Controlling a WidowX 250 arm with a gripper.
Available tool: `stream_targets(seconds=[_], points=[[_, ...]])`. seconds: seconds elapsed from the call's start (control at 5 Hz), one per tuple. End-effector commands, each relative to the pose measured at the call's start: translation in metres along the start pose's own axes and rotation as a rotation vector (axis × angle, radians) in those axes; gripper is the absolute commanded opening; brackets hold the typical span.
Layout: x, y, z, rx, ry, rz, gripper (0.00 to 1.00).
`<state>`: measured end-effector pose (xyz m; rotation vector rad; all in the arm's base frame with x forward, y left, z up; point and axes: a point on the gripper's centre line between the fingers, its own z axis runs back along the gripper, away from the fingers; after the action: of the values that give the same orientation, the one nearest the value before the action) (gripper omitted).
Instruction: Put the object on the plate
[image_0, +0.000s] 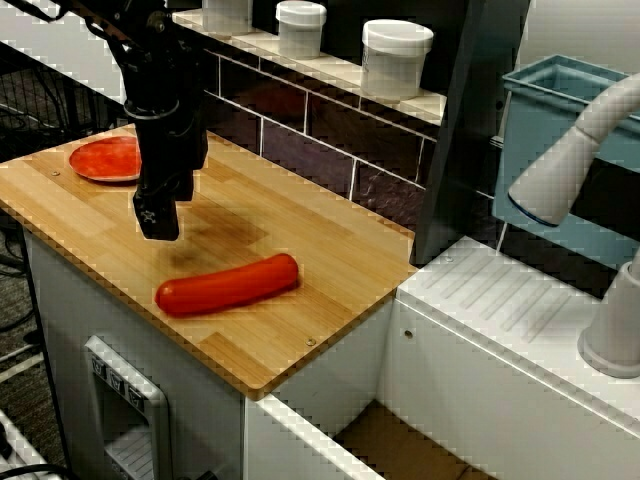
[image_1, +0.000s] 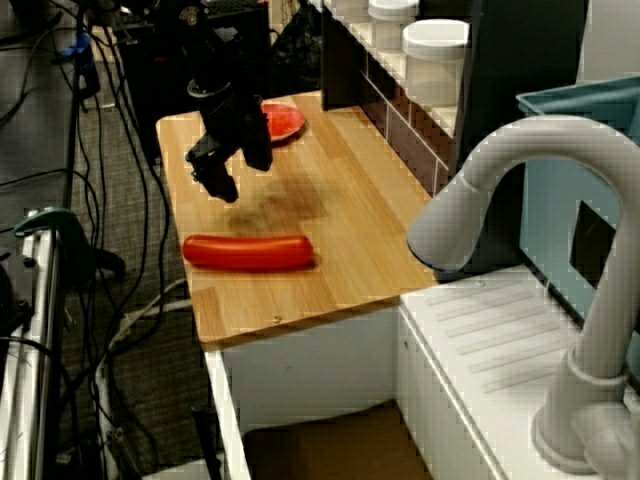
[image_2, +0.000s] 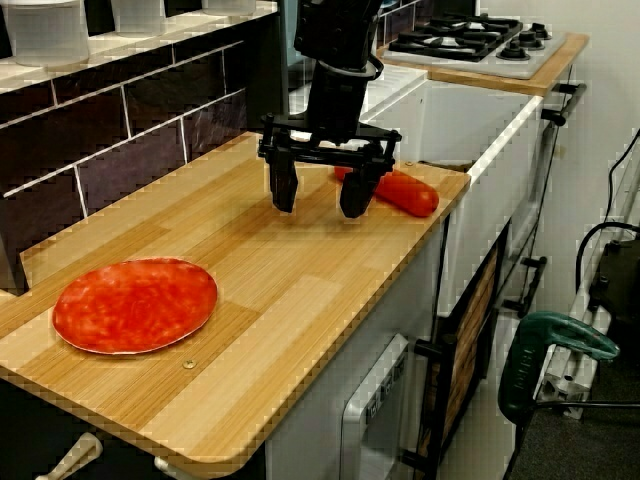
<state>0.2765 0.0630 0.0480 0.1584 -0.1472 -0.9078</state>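
Nearest the front edge of the pale wooden desk (image_0: 300, 330) lies the long, glossy red-orange sausage-shaped object (image_0: 227, 286), flat on its side, with nothing touching it. Just behind it, over bare wood, hang my black fingers (image_2: 318, 190). They are spread wide apart, and the gap between the two dark pads (image_2: 284, 188) is empty; I have hold of nothing. In the view from the plate's end, the tips look to be hovering slightly above the desk, with a faint shadow under them, though I cannot tell for sure that they are clear of the surface. The object shows past them there, near but apart. Farther back, toward the far corner of the desk, sits the small round shallow red-orange plate (image_0: 103, 159), bare and well apart from the object. Beyond that, white lidded jars (image_0: 396, 57) stand on a tiled ledge over the dark brick wall.
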Motion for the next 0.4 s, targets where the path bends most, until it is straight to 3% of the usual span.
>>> stream_targets(seconds=[0.0, 0.2], points=[[0.0, 0.0, 0.0, 0.0, 0.0, 0.0, 1.0], [0.024, -0.017, 0.029, -0.072, -0.02, 0.01, 1.0]])
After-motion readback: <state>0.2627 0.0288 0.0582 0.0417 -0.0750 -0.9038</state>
